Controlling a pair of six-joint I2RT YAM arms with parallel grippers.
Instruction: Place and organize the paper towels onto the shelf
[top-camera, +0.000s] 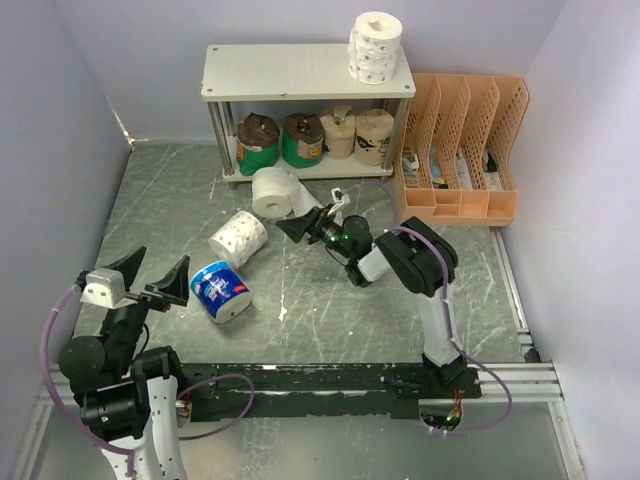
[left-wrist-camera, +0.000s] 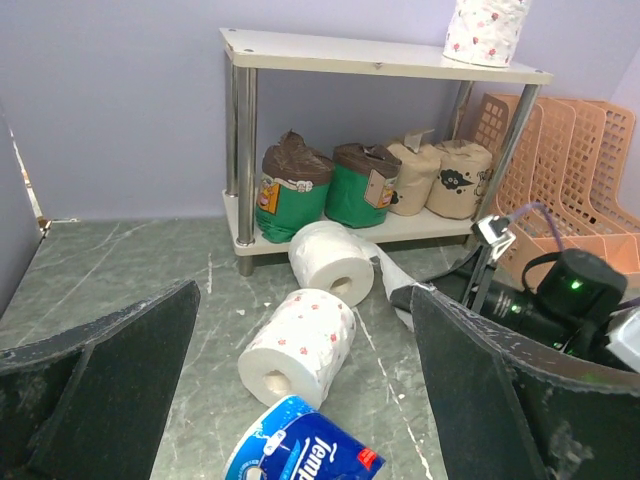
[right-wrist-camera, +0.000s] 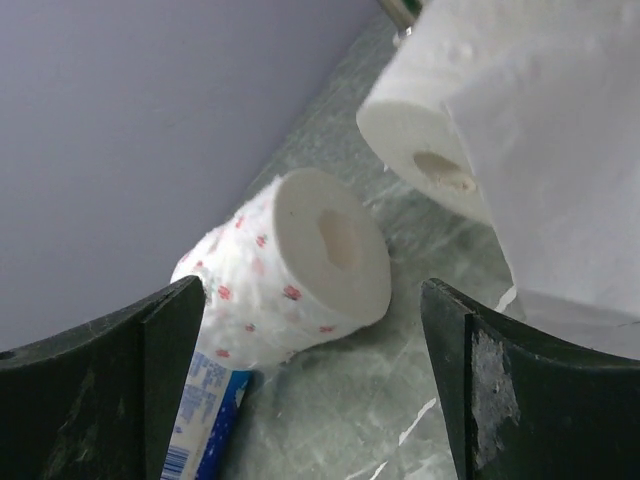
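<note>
The shelf (top-camera: 300, 70) stands at the back. A white patterned roll (top-camera: 375, 45) stands on its top board. Two green-wrapped rolls (top-camera: 280, 142) and two tan rolls (top-camera: 357, 134) sit on the lower tier. On the table lie a plain white roll with a loose sheet (top-camera: 272, 190), a patterned roll (top-camera: 238, 238) and a blue-white wrapped roll (top-camera: 221, 290). My left gripper (top-camera: 152, 275) is open and empty, just left of the blue-white roll (left-wrist-camera: 300, 450). My right gripper (top-camera: 312, 222) is open and empty, low beside the loose sheet (right-wrist-camera: 540, 150), facing the patterned roll (right-wrist-camera: 300, 260).
An orange perforated file organizer (top-camera: 460, 150) stands right of the shelf. Purple walls close in the left, back and right sides. A metal rail (top-camera: 500, 375) runs along the near edge by the arm bases.
</note>
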